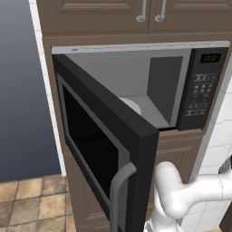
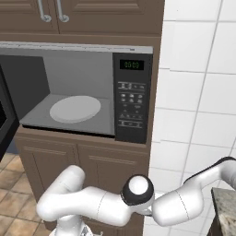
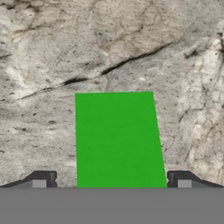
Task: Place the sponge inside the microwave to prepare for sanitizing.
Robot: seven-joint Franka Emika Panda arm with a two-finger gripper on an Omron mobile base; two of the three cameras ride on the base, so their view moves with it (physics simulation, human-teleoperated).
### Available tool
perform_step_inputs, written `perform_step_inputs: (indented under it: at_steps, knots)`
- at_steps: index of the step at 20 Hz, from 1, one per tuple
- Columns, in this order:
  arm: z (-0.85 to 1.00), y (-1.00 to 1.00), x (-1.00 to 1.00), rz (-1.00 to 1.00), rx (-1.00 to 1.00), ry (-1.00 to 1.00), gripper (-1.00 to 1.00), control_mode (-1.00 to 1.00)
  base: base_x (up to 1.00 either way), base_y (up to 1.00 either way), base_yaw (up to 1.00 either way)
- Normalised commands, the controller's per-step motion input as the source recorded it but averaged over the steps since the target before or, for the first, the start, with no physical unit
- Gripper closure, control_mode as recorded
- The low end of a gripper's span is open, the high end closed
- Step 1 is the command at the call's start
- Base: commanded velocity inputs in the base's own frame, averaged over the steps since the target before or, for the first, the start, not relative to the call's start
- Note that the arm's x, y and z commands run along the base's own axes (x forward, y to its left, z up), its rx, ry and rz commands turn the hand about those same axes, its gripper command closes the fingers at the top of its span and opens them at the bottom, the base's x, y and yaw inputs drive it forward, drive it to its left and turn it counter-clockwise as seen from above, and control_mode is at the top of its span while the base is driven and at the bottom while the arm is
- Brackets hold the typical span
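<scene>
One big thing first: the microwave (image 1: 136, 90) stands with its door (image 1: 104, 149) swung wide, the grey cavity bare but for a pale turntable (image 2: 75, 109), so you have a clear way in later. Your arm (image 2: 110, 203) is folded low and off to the right, towards the stone worktop (image 2: 226, 207). There, in the hand view, the sponge (image 3: 118, 140) lies flat on the worktop (image 3: 109, 48), green face up, between the fingertips (image 3: 43, 179) of your gripper (image 3: 111, 180), whose jaws stand wide apart, holding nothing. If you close before coming low enough, the tips may skate off the top. Later, mind the door edge on the swing back.
</scene>
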Motion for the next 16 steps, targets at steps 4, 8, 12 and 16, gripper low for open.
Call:
perform_step_inputs:
  at_steps: [4, 8, 12, 16]
  knots:
    - [0.0, -0.11, 0.0, 0.0, 0.09, 0.02, -1.0, -1.0, 0.0, 0.0, 0.0]
    - [0.0, 0.0, -0.12, 0.0, 0.18, 0.03, -1.0, -1.0, 0.0, 0.0, 0.0]
    - [-0.11, 0.0, -0.02, 0.0, 0.21, 0.01, -1.0, -1.0, 0.0, 0.0, 0.0]
    - [-0.32, 0.0, 0.0, 0.0, 0.21, 0.0, -1.0, -1.0, 0.0, 0.0, 0.0]
